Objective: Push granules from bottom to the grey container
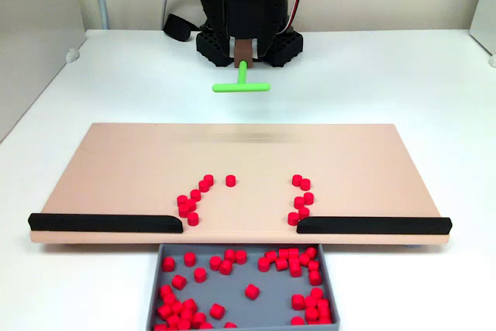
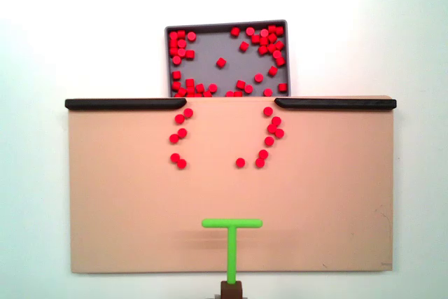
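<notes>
Red granules [image 2: 180, 133] split in two places: most already lying in grey container [image 2: 227, 57], remainder on peach board [image 2: 126, 194] in two curved lines, one each side of the gap between the black strips [image 2: 122, 103]. One stray granule [image 2: 240, 162] sitting between the two lines, nearer one of them. Grey container butted against the board edge right at that gap, clearest in a fixed view [image 1: 242, 288]. Green T-shaped pusher [image 2: 232, 243] parked near the board edge furthest from the container, crossbar facing the granules, well apart from them, roughly lined up with the gap. Stem running into a brown block at the pincer [image 1: 244, 50]; pincer appears clamped on pusher, fingers themselves hidden by the black arm housing. Judged progress: well over half done, two side lines plus stray left. Risks from here: crossbar looks narrower than the spread between the two lines, so a straight centre push likely passes between them and catches only the stray; an off-centre push could shove granules sideways behind a black strip and trap them there; pellets may roll and scatter if hit fast; pusher riding too high would skip over them.
</notes>
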Available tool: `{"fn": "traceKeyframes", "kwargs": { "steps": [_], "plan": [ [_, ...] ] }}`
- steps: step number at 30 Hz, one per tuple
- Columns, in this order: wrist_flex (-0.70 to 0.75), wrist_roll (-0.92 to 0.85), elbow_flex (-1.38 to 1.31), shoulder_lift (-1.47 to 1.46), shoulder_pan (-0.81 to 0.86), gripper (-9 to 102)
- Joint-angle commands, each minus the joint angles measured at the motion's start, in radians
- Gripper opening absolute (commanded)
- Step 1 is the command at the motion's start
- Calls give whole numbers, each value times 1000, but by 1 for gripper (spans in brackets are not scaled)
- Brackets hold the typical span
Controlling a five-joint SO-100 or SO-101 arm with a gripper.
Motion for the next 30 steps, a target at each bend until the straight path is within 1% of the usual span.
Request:
{"fn": "traceKeyframes", "kwargs": {
  "steps": [1, 24, 28, 30],
  "plan": [
    [-8, -11, -8, -3, -3, 1],
    [-9, -15, -2, -12, -3, 1],
    [-100, -17, 64, 8, 0, 1],
    [-112, -35, 83, 11, 3, 0]
  ]
}}
